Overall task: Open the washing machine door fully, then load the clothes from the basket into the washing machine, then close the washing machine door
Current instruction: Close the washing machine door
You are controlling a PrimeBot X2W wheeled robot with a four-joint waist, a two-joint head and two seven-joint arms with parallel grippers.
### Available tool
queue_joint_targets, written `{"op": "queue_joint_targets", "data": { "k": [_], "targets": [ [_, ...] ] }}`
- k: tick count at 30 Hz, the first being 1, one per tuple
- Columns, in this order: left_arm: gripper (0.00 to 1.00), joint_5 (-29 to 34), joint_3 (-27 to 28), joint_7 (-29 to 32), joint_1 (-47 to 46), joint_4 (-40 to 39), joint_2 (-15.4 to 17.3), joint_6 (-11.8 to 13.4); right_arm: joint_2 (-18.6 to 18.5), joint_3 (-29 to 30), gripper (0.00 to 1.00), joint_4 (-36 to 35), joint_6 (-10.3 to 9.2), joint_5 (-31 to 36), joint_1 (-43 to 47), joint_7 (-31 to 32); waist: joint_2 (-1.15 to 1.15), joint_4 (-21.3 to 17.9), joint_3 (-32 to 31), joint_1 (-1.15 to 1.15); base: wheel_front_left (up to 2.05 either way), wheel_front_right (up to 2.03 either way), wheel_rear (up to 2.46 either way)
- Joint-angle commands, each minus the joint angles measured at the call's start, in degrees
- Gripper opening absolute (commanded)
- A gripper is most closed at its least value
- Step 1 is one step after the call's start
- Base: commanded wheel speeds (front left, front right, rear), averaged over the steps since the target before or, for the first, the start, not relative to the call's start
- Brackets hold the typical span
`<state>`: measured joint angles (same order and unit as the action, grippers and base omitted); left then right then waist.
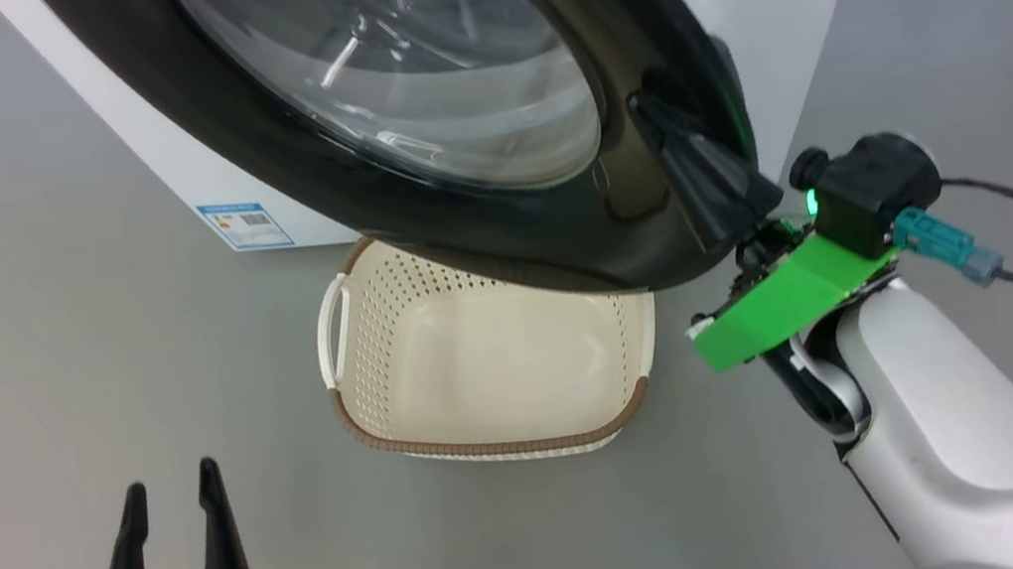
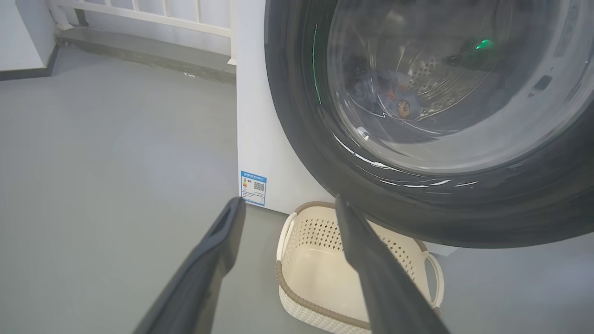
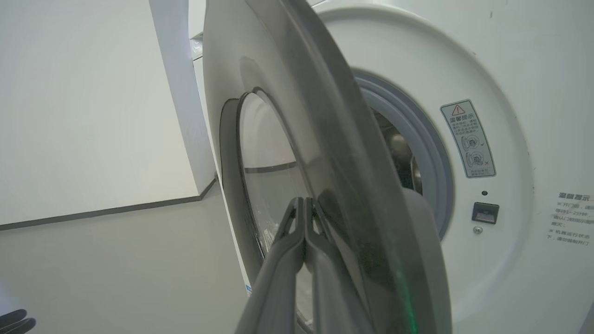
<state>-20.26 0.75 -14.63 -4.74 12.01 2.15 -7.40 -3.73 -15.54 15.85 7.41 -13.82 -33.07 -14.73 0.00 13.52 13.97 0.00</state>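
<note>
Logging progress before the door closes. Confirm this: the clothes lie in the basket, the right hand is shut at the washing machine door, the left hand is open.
Wrong on the clothes. The head view shows the basket empty; the left wrist view shows the clothes through the washing machine door, inside the drum. The right hand is shut at that door and the left hand is open.

Left gripper [image 1: 171,478] spread, right gripper [image 3: 304,202] closed.
The left sits low, its fingers apart and pointing up; the right reaches forward from its pale forearm [image 1: 943,450], fingers apparently pressed tip to tip.
</note>
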Motion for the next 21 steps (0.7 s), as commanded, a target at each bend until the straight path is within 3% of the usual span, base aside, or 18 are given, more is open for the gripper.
{"op": "queue_joint_targets", "data": {
  "k": [1, 21],
  "targets": [
    [1.00, -0.67, 1.57, -0.37, -2.37, -1.65, 0.95, -0.09, 0.85, 0.30, 0.00, -1.58, 0.08, 0.81, -2.26, -0.27, 0.00, -0.19, 1.43, 0.00, 0.00, 0.00, 0.00],
    [1.00, -2.94, -2.04, -0.37, -6.93, -3.69, 2.28, -0.09, 0.85, 7.27, 0.00, 1.91, 0.08, 9.15, -12.24, -0.27, 0.00, 1.95, 9.48, 0.00, 0.00, 0.00, 0.00]
  ]
}}
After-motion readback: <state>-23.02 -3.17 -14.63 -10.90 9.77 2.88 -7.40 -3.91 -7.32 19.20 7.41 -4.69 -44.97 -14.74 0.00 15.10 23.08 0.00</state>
